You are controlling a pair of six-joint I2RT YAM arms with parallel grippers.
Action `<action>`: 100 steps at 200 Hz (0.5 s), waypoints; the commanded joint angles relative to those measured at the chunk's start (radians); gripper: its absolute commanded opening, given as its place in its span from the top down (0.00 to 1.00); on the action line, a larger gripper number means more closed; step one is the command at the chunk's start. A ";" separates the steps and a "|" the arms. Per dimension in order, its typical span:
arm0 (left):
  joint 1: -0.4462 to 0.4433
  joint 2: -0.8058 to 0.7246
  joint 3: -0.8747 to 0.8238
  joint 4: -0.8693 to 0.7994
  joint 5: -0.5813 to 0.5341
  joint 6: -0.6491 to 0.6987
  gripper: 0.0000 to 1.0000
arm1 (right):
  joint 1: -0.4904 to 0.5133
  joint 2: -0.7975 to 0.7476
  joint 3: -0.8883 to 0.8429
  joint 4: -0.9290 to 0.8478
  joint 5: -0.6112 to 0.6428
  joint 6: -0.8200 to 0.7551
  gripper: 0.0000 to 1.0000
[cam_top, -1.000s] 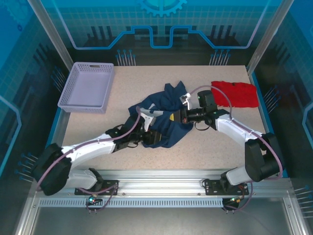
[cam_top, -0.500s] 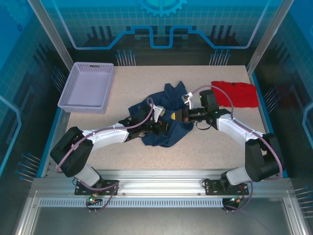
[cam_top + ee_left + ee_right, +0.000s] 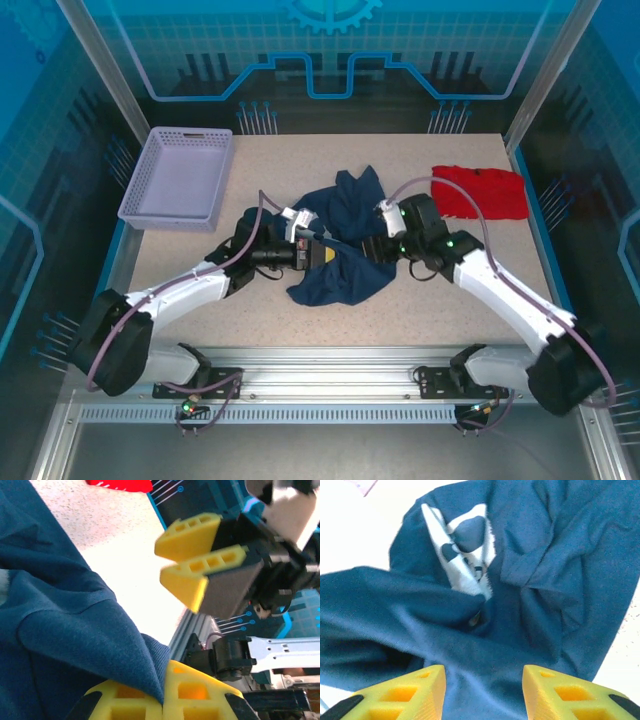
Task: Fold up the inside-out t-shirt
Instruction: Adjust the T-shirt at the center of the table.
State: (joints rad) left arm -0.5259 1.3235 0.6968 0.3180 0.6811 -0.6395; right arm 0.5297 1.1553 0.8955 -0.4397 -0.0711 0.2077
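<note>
From above, the shirt (image 3: 340,255) lies crumpled in a heap at the middle of the bench (image 3: 300,160), with an arm reaching in from each side. The left gripper (image 3: 325,252) is at the heap's left edge and the right gripper (image 3: 378,243) is at its right edge. That view also takes in a lilac basket (image 3: 178,178) at the far left corner and a red cloth (image 3: 482,192) at the far right. Both are apart from the shirt and neither is touched. How the jaws stand is hard to read from up there, but the wrist cameras settle it. The left wrist view has the left gripper's yellow fingers (image 3: 195,697) pressed together, with a fold of navy cloth pinched between them. Opposite, it shows the right gripper's fingers with a narrow gap between them and nothing in it. The right wrist view shows that gripper's two fingers (image 3: 560,692) spread wide just above the shirt, holding nothing. It also brings out a white patch with dark marks near the top of the heap, tucked among deep folds. The cloth is dark navy, matte and heavily creased, bunched so that sleeves and collar cannot be told apart.
</note>
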 commanded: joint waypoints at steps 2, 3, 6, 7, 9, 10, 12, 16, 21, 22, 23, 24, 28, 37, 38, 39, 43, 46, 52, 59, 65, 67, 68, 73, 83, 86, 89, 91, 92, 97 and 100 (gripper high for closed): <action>0.013 -0.041 -0.014 0.016 0.055 -0.040 1.00 | 0.073 -0.084 -0.092 0.044 0.010 -0.061 0.54; 0.014 -0.041 -0.014 0.015 0.055 -0.039 1.00 | 0.076 -0.087 -0.094 0.049 0.007 -0.059 0.54; 0.014 -0.045 -0.014 0.012 0.052 -0.039 1.00 | 0.084 -0.090 -0.106 0.063 -0.001 -0.053 0.55; 0.014 -0.045 -0.014 0.011 0.052 -0.039 1.00 | 0.085 -0.091 -0.108 0.069 -0.004 -0.050 0.55; 0.015 -0.046 -0.015 0.010 0.053 -0.037 1.00 | 0.091 -0.092 -0.116 0.078 -0.012 -0.048 0.56; 0.015 -0.048 -0.015 0.009 0.053 -0.036 1.00 | 0.093 -0.092 -0.118 0.084 -0.015 -0.046 0.56; 0.015 -0.048 -0.015 0.009 0.053 -0.036 1.00 | 0.098 -0.091 -0.124 0.097 -0.024 -0.043 0.56; 0.015 -0.051 -0.016 0.007 0.053 -0.035 1.00 | 0.107 -0.087 -0.134 0.119 -0.037 -0.037 0.57; 0.016 -0.053 -0.016 0.005 0.052 -0.034 1.00 | 0.117 -0.076 -0.141 0.141 -0.039 -0.028 0.57; 0.016 -0.054 -0.016 0.004 0.052 -0.034 1.00 | 0.120 -0.073 -0.141 0.145 -0.038 -0.028 0.57; 0.016 -0.055 -0.016 0.003 0.053 -0.033 1.00 | 0.122 -0.071 -0.142 0.150 -0.037 -0.026 0.57; 0.017 -0.055 -0.016 0.002 0.054 -0.033 1.00 | 0.124 -0.067 -0.142 0.153 -0.035 -0.023 0.57; 0.017 -0.056 -0.015 0.001 0.054 -0.032 1.00 | 0.132 -0.055 -0.144 0.166 -0.025 -0.019 0.57; 0.019 -0.058 -0.016 -0.003 0.052 -0.031 1.00 | 0.141 -0.020 -0.144 0.193 -0.002 -0.008 0.57; 0.019 -0.058 -0.015 -0.003 0.053 -0.030 1.00 | 0.142 -0.016 -0.143 0.196 0.000 -0.006 0.57; 0.019 -0.059 -0.015 -0.003 0.053 -0.030 1.00 | 0.142 -0.013 -0.143 0.199 0.003 -0.004 0.57; 0.018 -0.059 -0.015 -0.005 0.052 -0.029 1.00 | 0.142 0.004 -0.139 0.208 0.008 0.002 0.57; 0.019 -0.059 -0.014 -0.007 0.053 -0.029 1.00 | 0.142 0.018 -0.136 0.218 0.008 0.006 0.57; 0.020 -0.060 -0.014 -0.010 0.053 -0.030 1.00 | 0.142 0.044 -0.133 0.238 0.008 0.015 0.57; 0.020 -0.062 -0.014 -0.011 0.052 -0.028 1.00 | 0.145 0.071 -0.129 0.267 0.011 0.029 0.56; 0.020 -0.062 -0.014 -0.013 0.052 -0.027 1.00 | 0.148 0.098 -0.126 0.291 0.013 0.040 0.55; 0.020 -0.063 -0.013 -0.014 0.052 -0.026 1.00 | 0.149 0.105 -0.126 0.299 0.015 0.044 0.54; 0.020 -0.063 -0.013 -0.015 0.052 -0.026 1.00 | 0.150 0.111 -0.125 0.303 0.017 0.046 0.54; 0.021 -0.063 -0.013 -0.016 0.052 -0.026 1.00 | 0.155 0.132 -0.120 0.319 0.033 0.056 0.53; 0.020 -0.064 -0.013 -0.019 0.051 -0.024 1.00 | 0.163 0.178 -0.110 0.349 0.071 0.071 0.52; 0.021 -0.064 -0.013 -0.019 0.052 -0.023 1.00 | 0.164 0.193 -0.108 0.360 0.072 0.073 0.51; 0.022 -0.065 -0.014 -0.019 0.052 -0.023 1.00 | 0.165 0.205 -0.102 0.369 0.075 0.078 0.51; 0.022 -0.065 -0.014 -0.020 0.051 -0.023 1.00 | 0.166 0.216 -0.100 0.374 0.080 0.081 0.51; 0.021 -0.066 -0.014 -0.020 0.051 -0.023 1.00 | 0.166 0.221 -0.098 0.377 0.081 0.082 0.51; 0.022 -0.066 -0.014 -0.020 0.049 -0.022 1.00 | 0.168 0.249 -0.091 0.395 0.097 0.094 0.51; 0.022 -0.066 -0.015 -0.020 0.048 -0.022 1.00 | 0.167 0.262 -0.087 0.402 0.100 0.099 0.51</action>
State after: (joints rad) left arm -0.5129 1.2873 0.6964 0.3080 0.7052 -0.6567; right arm 0.6777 1.3319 0.7685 -0.1635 -0.0364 0.2478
